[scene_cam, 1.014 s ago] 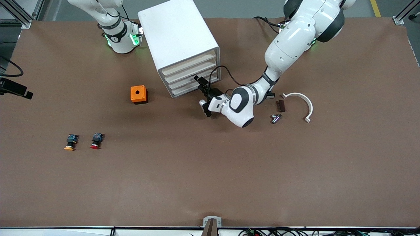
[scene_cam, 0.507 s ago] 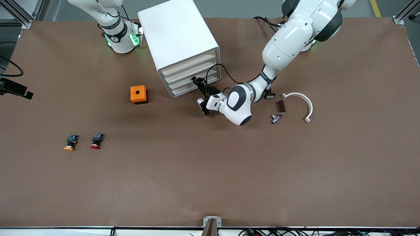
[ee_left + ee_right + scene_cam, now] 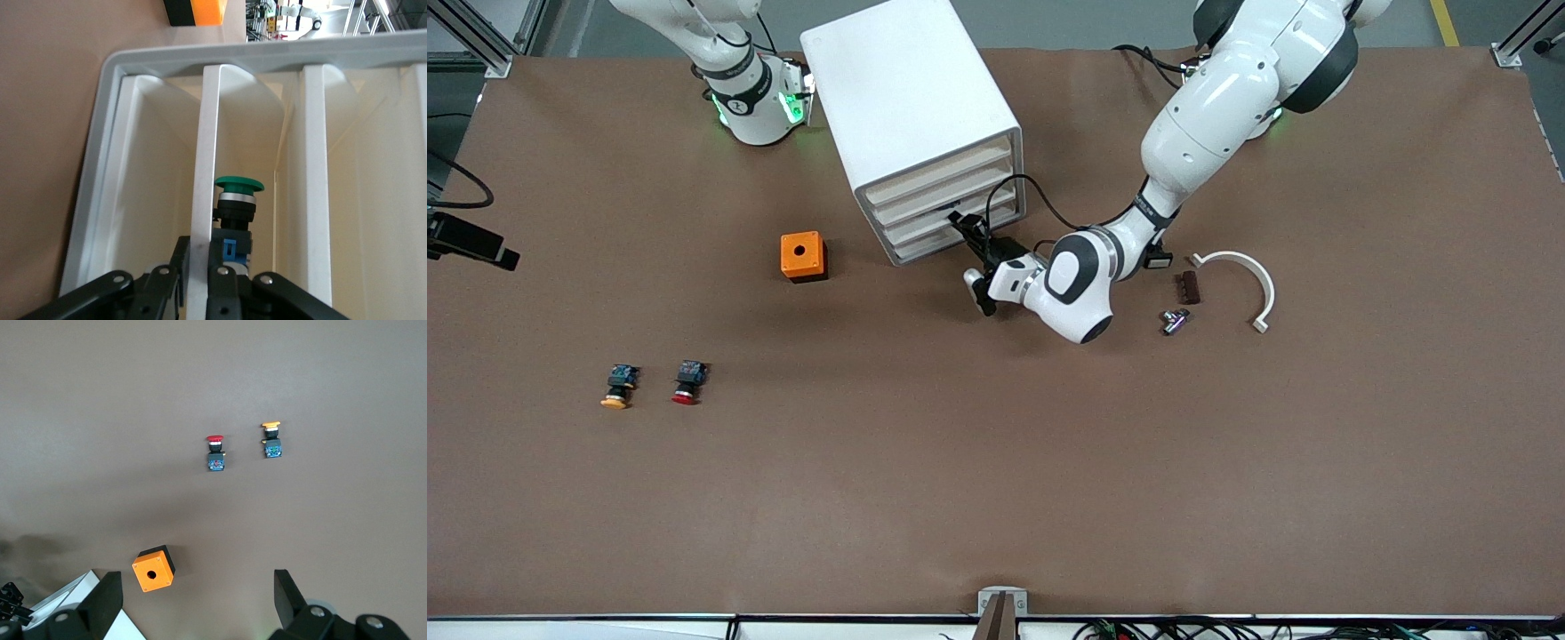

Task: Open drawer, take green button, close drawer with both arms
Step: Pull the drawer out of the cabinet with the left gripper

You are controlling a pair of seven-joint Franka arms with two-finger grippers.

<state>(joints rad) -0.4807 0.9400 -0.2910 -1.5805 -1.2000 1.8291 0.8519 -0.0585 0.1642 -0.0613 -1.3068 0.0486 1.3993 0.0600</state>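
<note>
Green-capped button: was seen inside the drawer, at 12 o'clock from the jaws.
Left gripper: was clamped on the drawer's cream front edge at the cabinet.
Right gripper: was held wide apart, waiting above the table.

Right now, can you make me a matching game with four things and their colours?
Things:
1. small square box with a hole
2. curved plastic arc piece
3. round cap of the push button in the drawer
4. tabletop

Colours:
A. green
B. brown
C. orange
D. white

Pairs: 1-C, 2-D, 3-A, 4-B
</note>
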